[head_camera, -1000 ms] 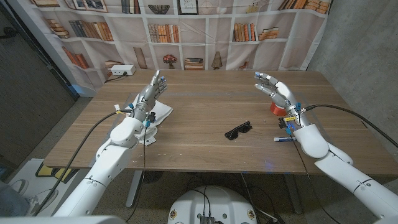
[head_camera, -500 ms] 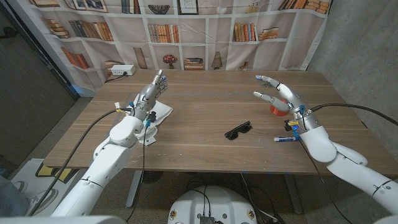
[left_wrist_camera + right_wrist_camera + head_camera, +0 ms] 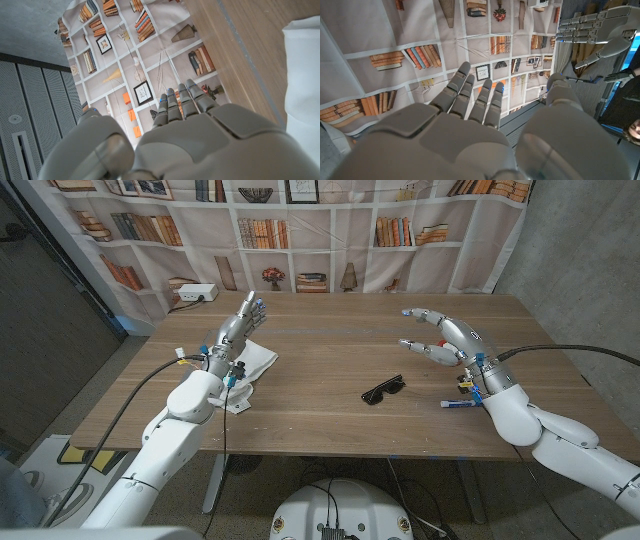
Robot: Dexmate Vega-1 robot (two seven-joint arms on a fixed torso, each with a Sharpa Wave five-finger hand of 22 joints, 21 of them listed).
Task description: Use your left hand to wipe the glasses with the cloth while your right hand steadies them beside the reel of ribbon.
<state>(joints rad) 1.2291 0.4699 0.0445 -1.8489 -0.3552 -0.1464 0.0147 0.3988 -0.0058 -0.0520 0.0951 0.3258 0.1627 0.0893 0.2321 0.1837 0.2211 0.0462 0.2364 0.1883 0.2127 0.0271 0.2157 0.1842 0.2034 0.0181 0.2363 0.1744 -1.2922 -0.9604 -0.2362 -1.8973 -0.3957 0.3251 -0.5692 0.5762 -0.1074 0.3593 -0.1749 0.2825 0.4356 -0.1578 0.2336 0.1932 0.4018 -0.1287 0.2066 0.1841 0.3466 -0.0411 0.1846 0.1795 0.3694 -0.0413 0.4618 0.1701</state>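
- Sunglasses lie unheld on the wooden table, near its middle, well apart from both hands; no wiping contact exists yet.
- Left hand is raised above the white cloth with fingers extended and apart, holding nothing. Risk: a grasp that catches only 1 edge of the cloth would let it slip free on the way to the lenses.
- Right hand hovers with fingers spread, empty, behind and to the right of the sunglasses. Risk: a steep descent could push the light frame across the table instead of pinning it.
- Reel of ribbon cannot be made out in the head view; the right hand covers the place where it may stand. Risk: a blind lowering of that hand could knock the reel over or roll it away.
- Small blue-and-white item lies by the right wrist. Risk: the forearm could sweep it off the table edge.
- Risk: wiping before the right hand holds the frame would drag the sunglasses along.
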